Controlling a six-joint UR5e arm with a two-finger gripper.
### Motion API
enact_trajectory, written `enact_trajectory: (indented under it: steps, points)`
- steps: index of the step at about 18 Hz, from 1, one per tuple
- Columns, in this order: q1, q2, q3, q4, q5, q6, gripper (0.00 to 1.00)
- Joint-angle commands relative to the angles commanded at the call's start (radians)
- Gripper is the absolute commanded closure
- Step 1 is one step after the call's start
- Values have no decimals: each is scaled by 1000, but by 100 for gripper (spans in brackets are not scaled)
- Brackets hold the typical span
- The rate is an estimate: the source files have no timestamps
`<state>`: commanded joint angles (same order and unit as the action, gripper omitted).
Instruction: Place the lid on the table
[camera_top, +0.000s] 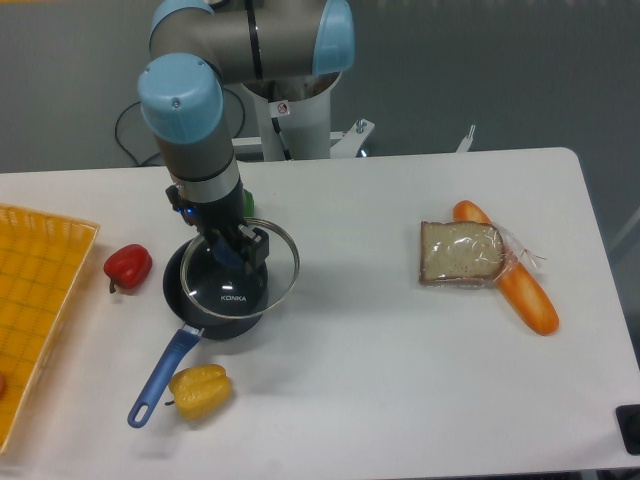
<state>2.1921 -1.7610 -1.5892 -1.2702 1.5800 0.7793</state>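
The clear glass lid (265, 283) with a thin silver rim and white "KONKA" lettering is held tilted just above the dark saucepan (215, 322), shifted a little to the right of it. My gripper (237, 250) comes down from above and is shut on the lid's knob at its centre. The saucepan's blue handle (160, 377) points to the lower left. The white table (400, 380) lies under everything.
A red pepper (128, 266) lies left of the pan, a yellow pepper (199, 392) beside the handle. An orange gridded tray (35, 310) is at the left edge. Bagged bread (462, 254) and an orange loaf (515, 284) lie at right. Something green (247, 203) shows behind the arm.
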Motion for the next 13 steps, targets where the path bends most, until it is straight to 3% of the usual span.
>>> enact_trajectory:
  steps: [13]
  points:
    - [2, 0, 9, 2, -2, -3, 38]
